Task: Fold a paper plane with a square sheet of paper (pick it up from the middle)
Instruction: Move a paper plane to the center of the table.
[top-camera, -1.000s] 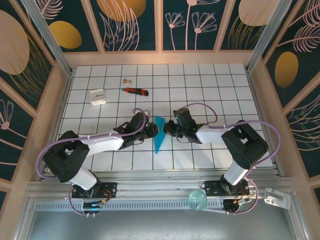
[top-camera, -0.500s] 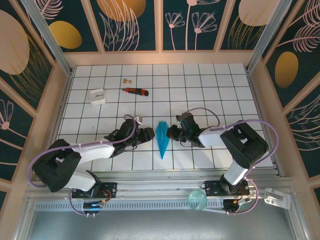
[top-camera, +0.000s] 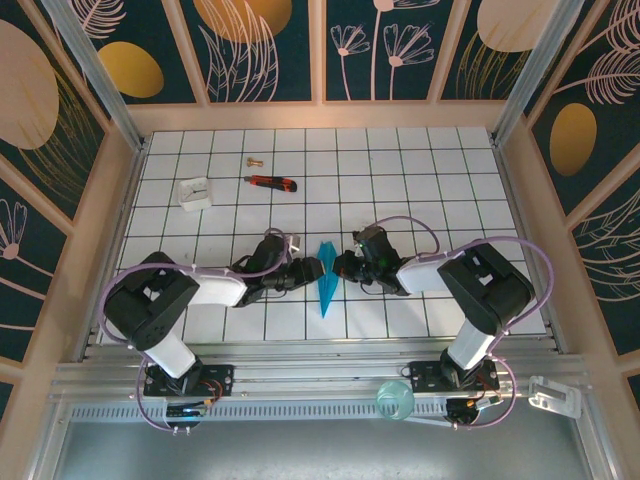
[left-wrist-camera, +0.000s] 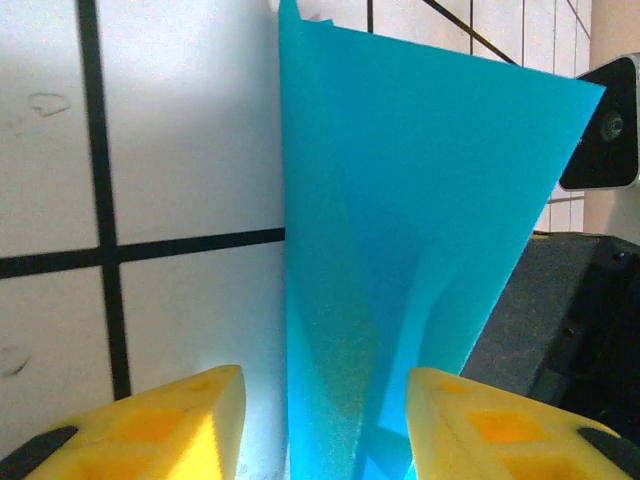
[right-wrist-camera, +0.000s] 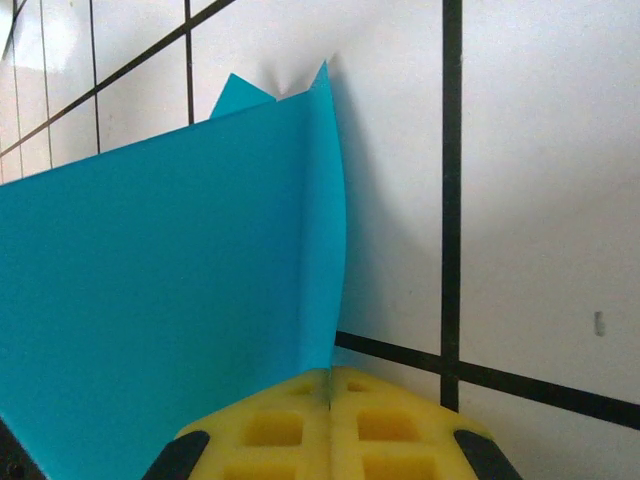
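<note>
The square sheet of paper is folded into a slim teal paper plane (top-camera: 324, 285) that stands on edge on the tiled table, its sharp point toward the near edge. My left gripper (top-camera: 311, 269) is at its left side and open. In the left wrist view its yellow fingers (left-wrist-camera: 190, 425) straddle the plane's (left-wrist-camera: 400, 200) lower fold without pinching it, the left gripper (left-wrist-camera: 325, 425) low in that frame. My right gripper (top-camera: 341, 266) is shut on the plane's right flap. In the right wrist view the paper's (right-wrist-camera: 150, 300) edge runs into the seam of the right gripper (right-wrist-camera: 330, 385).
A red-and-black utility knife (top-camera: 271, 182), a small white block (top-camera: 195, 192) and a small brass piece (top-camera: 252, 160) lie at the back left. A pale green round object (top-camera: 395, 402) sits on the front rail. The right gripper's black body (left-wrist-camera: 570, 330) is just to the right of the paper.
The left gripper opened, drew back to the left, then came right again up to the paper. The plane shifted slightly toward the near edge. The right gripper stayed shut on it.
</note>
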